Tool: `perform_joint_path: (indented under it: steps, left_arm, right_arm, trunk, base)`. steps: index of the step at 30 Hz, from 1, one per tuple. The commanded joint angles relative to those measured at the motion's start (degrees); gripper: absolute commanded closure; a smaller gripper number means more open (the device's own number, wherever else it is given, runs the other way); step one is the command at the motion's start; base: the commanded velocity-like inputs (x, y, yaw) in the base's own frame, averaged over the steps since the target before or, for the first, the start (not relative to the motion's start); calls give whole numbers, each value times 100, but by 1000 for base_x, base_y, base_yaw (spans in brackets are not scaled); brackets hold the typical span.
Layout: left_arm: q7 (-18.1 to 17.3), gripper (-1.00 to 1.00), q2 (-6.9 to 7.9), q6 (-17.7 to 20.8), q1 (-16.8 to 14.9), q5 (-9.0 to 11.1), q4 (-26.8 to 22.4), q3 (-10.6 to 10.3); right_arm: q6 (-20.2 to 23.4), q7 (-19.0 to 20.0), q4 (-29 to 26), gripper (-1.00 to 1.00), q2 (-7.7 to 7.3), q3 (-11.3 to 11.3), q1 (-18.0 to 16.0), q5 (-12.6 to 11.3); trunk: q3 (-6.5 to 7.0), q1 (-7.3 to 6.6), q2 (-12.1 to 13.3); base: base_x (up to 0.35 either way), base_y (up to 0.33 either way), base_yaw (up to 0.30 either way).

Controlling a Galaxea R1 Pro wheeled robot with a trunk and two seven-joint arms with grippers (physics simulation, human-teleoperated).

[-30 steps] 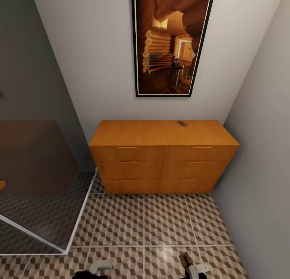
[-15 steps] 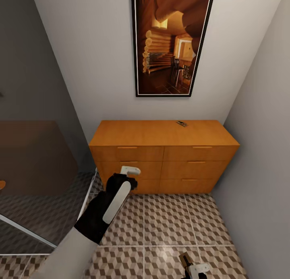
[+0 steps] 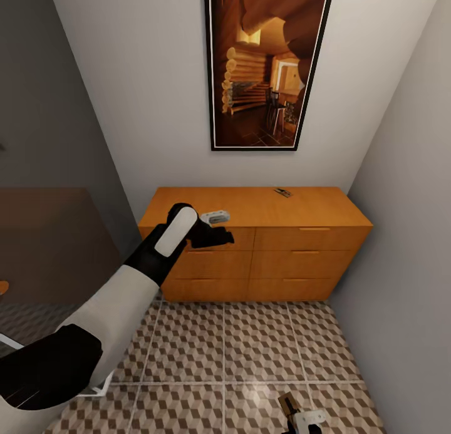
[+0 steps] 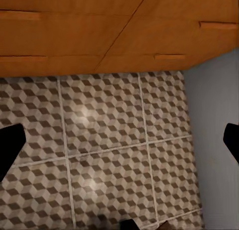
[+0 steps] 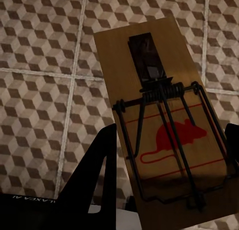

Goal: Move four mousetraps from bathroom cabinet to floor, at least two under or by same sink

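Note:
The orange-brown cabinet (image 3: 250, 233) stands against the far wall with all six drawer fronts closed. One small mousetrap (image 3: 282, 192) lies on its top near the back right. My left gripper (image 3: 220, 228) is raised in front of the upper left drawer, level with the cabinet's top edge. In the left wrist view its dark fingers (image 4: 8, 151) sit far apart, open and empty, over the patterned bathroom floor (image 4: 109, 140). Low at the head view's bottom edge, my right gripper (image 3: 302, 418) is shut on another mousetrap (image 5: 159, 120), a tan board with black wire and a red mouse print.
A tall framed picture (image 3: 266, 64) hangs above the cabinet. A grey wall (image 3: 407, 233) closes the right side. A dark glass partition with a white frame (image 3: 56, 246) stands at the left. Cube-patterned tiles (image 3: 250, 346) spread between me and the cabinet.
My left arm has swung up from the view's bottom edge, past the lower drawers, to the cabinet's top left drawer. The right gripper with its mousetrap has stayed put.

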Motion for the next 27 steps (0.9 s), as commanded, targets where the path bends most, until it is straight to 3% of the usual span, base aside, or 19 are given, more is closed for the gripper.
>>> perform_joint_path:
  steps: [1,3,5,7,10,15,20,27]
  left_arm:
    - [59,-100,8,10,-14,81,-13,-147]
    - [58,-100,29,10,-21,102,-33,-609]
    - [58,-100,81,10,-25,117,-106,-1255]
    - [57,-100,136,10,-26,136,-284,-1619]
    - [57,-100,288,10,-27,156,-647,-1879]
    - [57,-100,570,10,-28,237,-1197,-2033]
    - [57,-100,606,10,-29,295,-1269,-2054]
    - [57,-100,599,10,-28,309,-1285,-2080]
  right_arm:
    - [-20,-12,7,100,1,35,-5,-21]
    - [-20,-12,7,100,1,35,-5,-19]
    - [-20,-12,7,100,1,35,-5,-14]
    - [-20,-12,7,100,1,35,-5,-13]
    - [-20,-12,7,100,1,35,-5,-12]
    - [-20,-12,7,100,-2,35,-5,-13]
    - [-20,-12,7,100,0,35,-5,-13]
    - [-20,-12,7,100,1,35,-5,-14]
  trunk:
    - [-11,3,-11]
    - [-11,3,-11]
    - [-11,3,-11]
    - [-11,3,-11]
    - [-11,3,-11]
    - [-11,3,-11]
    - [-11,3,-11]
    - [-11,3,-11]
  base:
    - [0,0,0]
    - [0,0,0]
    - [0,0,0]
    - [0,0,0]
    - [0,0,0]
    - [0,0,0]
    - [67,7,0]
    - [293,24,0]
